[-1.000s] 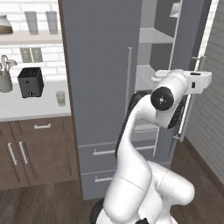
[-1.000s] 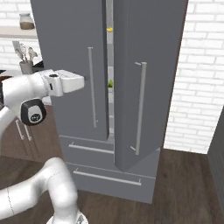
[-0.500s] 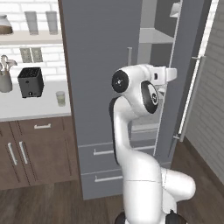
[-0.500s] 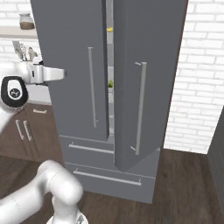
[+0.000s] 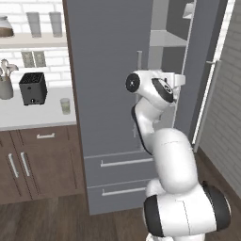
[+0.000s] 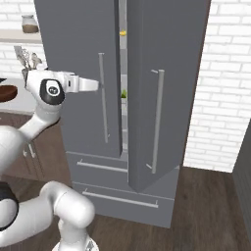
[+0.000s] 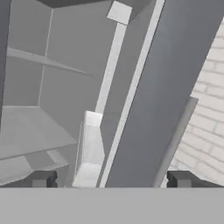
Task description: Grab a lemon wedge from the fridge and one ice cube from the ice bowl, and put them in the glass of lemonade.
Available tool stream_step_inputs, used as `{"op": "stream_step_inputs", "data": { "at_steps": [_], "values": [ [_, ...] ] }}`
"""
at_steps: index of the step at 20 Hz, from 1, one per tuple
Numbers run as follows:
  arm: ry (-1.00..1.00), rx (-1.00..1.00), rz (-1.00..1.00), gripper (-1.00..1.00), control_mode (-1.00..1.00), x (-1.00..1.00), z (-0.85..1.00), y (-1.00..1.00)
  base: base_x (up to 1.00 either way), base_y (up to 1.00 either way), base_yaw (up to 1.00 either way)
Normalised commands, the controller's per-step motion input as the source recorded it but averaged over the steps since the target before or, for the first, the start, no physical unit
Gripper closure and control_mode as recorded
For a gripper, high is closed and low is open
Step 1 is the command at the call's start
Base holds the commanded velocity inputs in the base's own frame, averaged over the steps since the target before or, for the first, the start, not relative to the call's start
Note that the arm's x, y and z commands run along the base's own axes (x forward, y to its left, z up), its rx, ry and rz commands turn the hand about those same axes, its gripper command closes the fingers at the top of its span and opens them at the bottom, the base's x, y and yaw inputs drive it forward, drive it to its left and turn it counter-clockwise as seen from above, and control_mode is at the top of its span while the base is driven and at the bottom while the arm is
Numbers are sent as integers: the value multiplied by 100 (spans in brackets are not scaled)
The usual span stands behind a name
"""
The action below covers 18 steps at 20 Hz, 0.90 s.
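Observation:
The grey fridge (image 5: 103, 70) (image 6: 78, 49) has its left door shut and its right door (image 6: 166, 73) swung partly open. Through the gap, a small green item sits on a middle shelf. My gripper (image 6: 96, 86) (image 5: 182, 80) hovers in front of the left door at about that shelf's height, open and holding nothing. In the hand view its fingertips (image 7: 43, 178) stand wide apart, facing bare fridge shelves (image 7: 39, 131) and the open door's edge. The glass of lemonade (image 5: 65, 106) stands on the counter left of the fridge. The reddish-brown ice bowl (image 6: 7, 93) shows at the left edge; no ice cube can be made out.
A black toaster (image 5: 33, 88) and a white utensil crock (image 5: 5, 85) stand on the counter, two taller glasses (image 5: 34, 23) on the shelf above. A yellow lemon wedge lies on an upper fridge shelf. A brick wall (image 6: 220, 98) stands right of the fridge.
The arm has folded and swung round in front of the fridge, and the hand has moved forward, closer to it. The jaws stayed open.

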Motion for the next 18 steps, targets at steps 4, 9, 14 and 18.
{"op": "stream_step_inputs", "data": {
  "at_steps": [4,9,14,18],
  "values": [
    [26,9,-16,-100,-100,62,-10,-88,0,0,0],
    [22,7,-18,-100,-100,28,-9,-97,0,0,0],
    [22,5,-21,-100,-100,0,-13,-100,0,0,0],
    [21,1,-23,-100,-100,0,-24,-100,0,0,0]
  ]
}}
